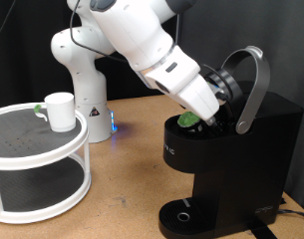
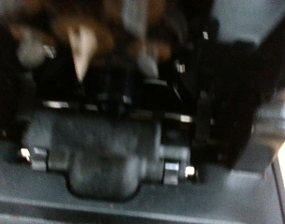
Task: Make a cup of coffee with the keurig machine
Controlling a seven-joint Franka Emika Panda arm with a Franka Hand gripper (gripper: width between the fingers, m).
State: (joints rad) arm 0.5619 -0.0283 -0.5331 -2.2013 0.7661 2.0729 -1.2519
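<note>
My claw (image 1: 203, 112) sits down inside the opened top of the keurig machine (image 1: 231, 159), whose silver-grey lid handle (image 1: 253, 85) stands raised; I cannot tell whether its fingers are spread or pressed together. A green-topped pod (image 1: 188, 120) shows at the mouth of the chamber, just beside the claw. My wrist view is blurred and shows only dark machine parts. The machine stands on the wooden worktop (image 1: 132, 149) at the exterior view's right. Well apart, at the left, the cup (image 1: 61, 111) stands upright on the top tier of a white round shelf (image 1: 37, 159).
</note>
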